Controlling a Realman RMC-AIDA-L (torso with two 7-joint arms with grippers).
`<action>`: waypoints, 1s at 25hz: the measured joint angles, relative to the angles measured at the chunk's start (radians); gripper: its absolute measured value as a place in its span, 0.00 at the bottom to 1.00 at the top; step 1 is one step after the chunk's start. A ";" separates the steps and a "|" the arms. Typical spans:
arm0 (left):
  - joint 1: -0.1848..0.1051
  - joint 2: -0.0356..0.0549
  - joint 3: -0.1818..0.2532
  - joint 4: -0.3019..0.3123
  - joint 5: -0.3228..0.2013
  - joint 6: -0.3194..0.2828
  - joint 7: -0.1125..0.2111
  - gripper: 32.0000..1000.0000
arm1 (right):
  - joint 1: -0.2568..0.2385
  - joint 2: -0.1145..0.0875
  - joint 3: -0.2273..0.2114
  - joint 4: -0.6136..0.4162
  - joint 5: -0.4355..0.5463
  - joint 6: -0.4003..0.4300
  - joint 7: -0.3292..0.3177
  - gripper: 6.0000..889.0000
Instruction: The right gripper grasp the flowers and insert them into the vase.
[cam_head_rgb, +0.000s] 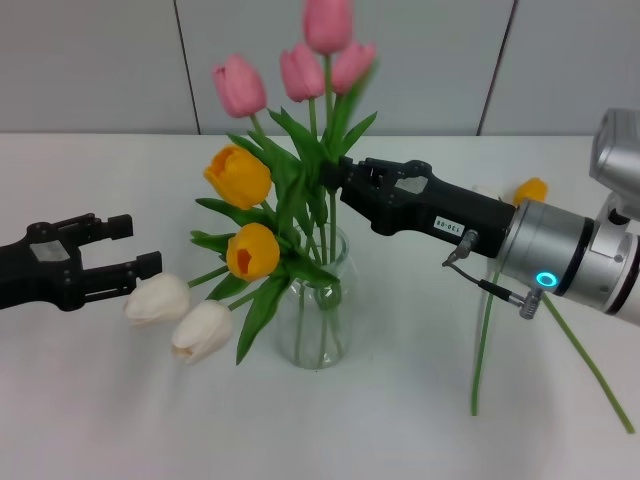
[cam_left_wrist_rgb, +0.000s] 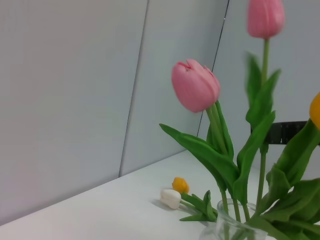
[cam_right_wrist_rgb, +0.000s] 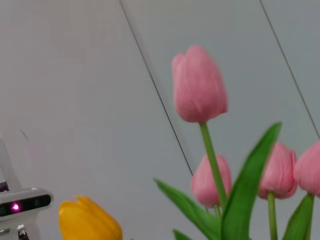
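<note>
Jaws of the right gripper pinch pink tulip stems above the vase, yellow tulips crowding alongside.

A plain white desk fills the scene from 3 to 9 o'clock — behind it, at 12 o'clock, a pale grey panelled wall with thin dark seams.

Your right claw, black with a small white label, reaches in just above the rim of the clear glass vase, upright mid-counter. The flowers lie flat near the counter's right edge, orange head rearward, thin green stems pointing frontward.
</note>
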 joint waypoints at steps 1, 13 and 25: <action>0.001 0.0002 0.000 0.000 0.000 0.000 0.000 0.81 | -0.003 0.000 -0.001 0.000 0.001 0.000 0.000 0.07; 0.006 0.0023 0.000 0.003 0.000 0.008 -0.001 0.81 | -0.067 0.000 -0.046 -0.077 0.004 0.010 0.013 0.47; 0.026 0.0083 -0.001 0.007 -0.003 0.031 -0.002 0.81 | -0.284 -0.002 -0.048 -0.293 0.004 -0.026 0.135 0.91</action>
